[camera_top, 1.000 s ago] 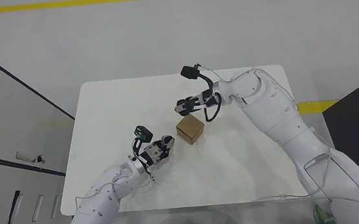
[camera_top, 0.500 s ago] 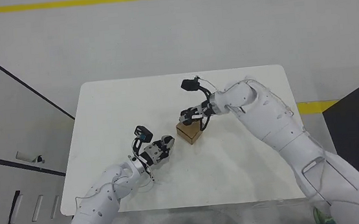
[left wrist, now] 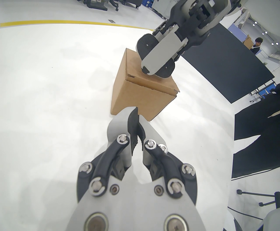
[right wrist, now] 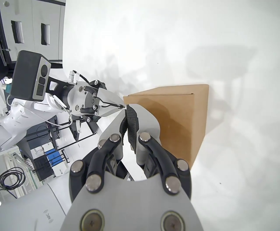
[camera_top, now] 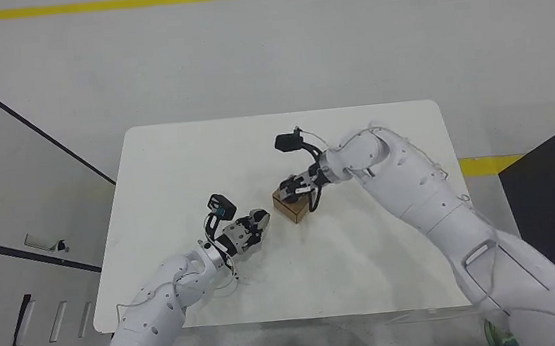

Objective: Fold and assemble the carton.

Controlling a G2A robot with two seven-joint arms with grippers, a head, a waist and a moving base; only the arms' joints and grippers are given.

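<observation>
Resting the right tool (camera_top: 297, 191), pinched together on nothing, atop the closed carton (camera_top: 289, 208) on the bench (camera_top: 177, 173) — holding the left tool (camera_top: 260, 218), likewise pinched empty, just beside it.

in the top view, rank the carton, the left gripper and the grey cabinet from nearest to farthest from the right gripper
1. carton: directly under the right gripper, which rests on its top.
2. left gripper: just beyond the carton, on its left side, toward the robot.
3. grey cabinet: far out at the left edge of the view.
</observation>
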